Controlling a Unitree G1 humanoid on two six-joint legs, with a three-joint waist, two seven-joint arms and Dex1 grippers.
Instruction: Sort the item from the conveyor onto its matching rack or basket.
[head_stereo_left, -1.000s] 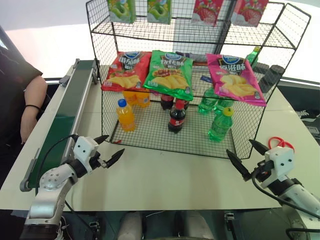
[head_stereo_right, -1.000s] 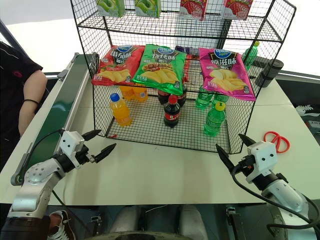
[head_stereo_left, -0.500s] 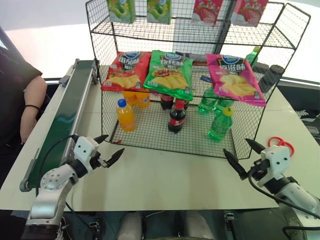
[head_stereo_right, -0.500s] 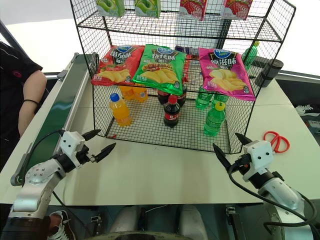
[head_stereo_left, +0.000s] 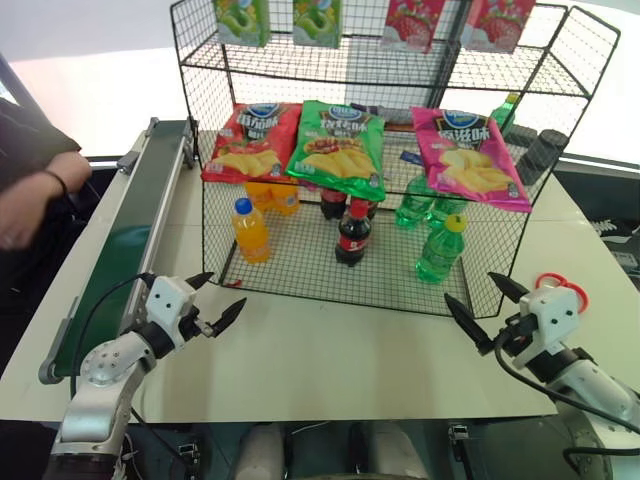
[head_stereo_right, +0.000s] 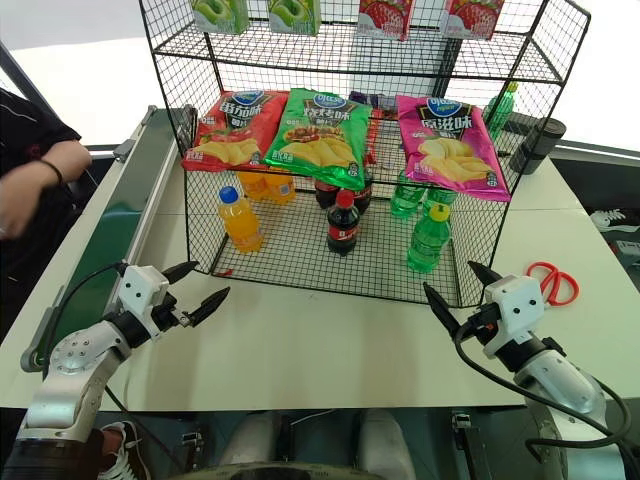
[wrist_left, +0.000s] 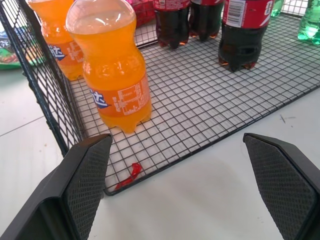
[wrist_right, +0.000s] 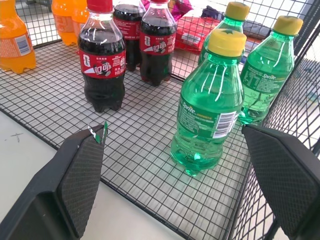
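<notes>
Left eye view: both arms level, left tool (head_stereo_left: 214, 300) and right tool (head_stereo_left: 476, 307) agape

The basket (head_stereo_left: 330, 290) is open toward the tabletop's (head_stereo_left: 330, 350) bare front strip, between both grippers. Inside, an orange bottle (head_stereo_left: 250, 230), a cola bottle (head_stereo_left: 352, 235) and a green bottle (head_stereo_left: 441, 250) stand with gaps between. Chip bags (head_stereo_left: 340, 148) overhang the back.

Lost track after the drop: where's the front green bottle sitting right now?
The green bottle stands upright in the wire basket at its front right, right of the front cola bottle and just beyond the open right gripper.
</notes>
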